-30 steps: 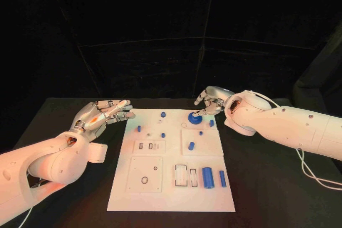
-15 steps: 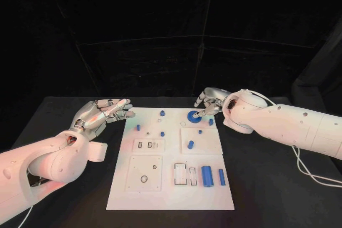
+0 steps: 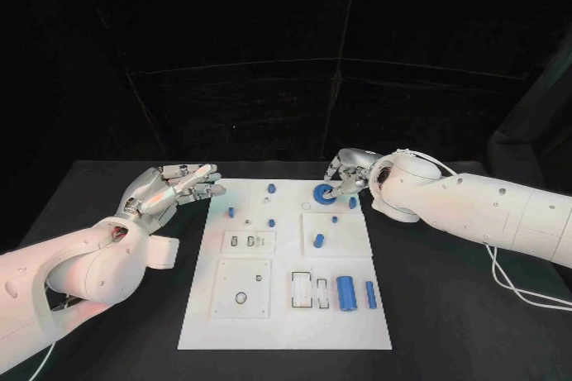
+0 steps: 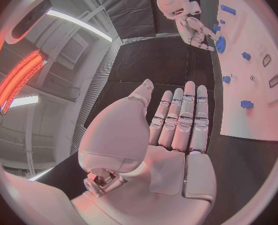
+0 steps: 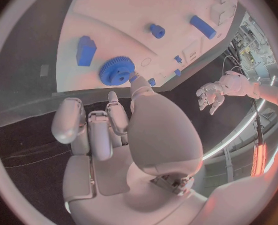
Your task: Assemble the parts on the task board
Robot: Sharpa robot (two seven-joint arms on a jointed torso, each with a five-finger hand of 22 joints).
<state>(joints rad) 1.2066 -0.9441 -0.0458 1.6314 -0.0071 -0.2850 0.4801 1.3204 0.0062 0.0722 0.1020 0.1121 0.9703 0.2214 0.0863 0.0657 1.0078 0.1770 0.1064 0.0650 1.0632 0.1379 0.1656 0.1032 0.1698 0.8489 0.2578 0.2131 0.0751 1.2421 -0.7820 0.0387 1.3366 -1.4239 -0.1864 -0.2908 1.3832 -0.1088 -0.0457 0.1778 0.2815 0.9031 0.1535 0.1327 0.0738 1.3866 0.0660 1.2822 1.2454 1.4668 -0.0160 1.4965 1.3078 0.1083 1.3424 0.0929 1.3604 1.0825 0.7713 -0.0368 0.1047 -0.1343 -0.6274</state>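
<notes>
**Right hand working the gear at the far edge of the board**

Here the right hand is reaching over the far right corner of the task board, with a fingertip lying against the rim of the blue gear. The gear is lying flat on the board, near the far edge; whether it is fully seated there I cannot tell. The other fingers are curling in close beside it, and the hand is not plainly enclosing the gear, so whether it is holding it or only touching it I cannot say.

The left hand is hovering off the board's far left corner, above the black table, holding nothing, its fingers lying straight and close together.

Other parts are waiting on the board: a small blue block just beside the gear, a blue peg in the middle, and a large blue cylinder with a thinner blue pin beside it near the right edge.

The risk, as I judge it, is the gear sliding or tipping if the fingertip is pushing sideways on the rim instead of pressing down. The curled fingers are also sitting close to the block and could knock it over.
</notes>
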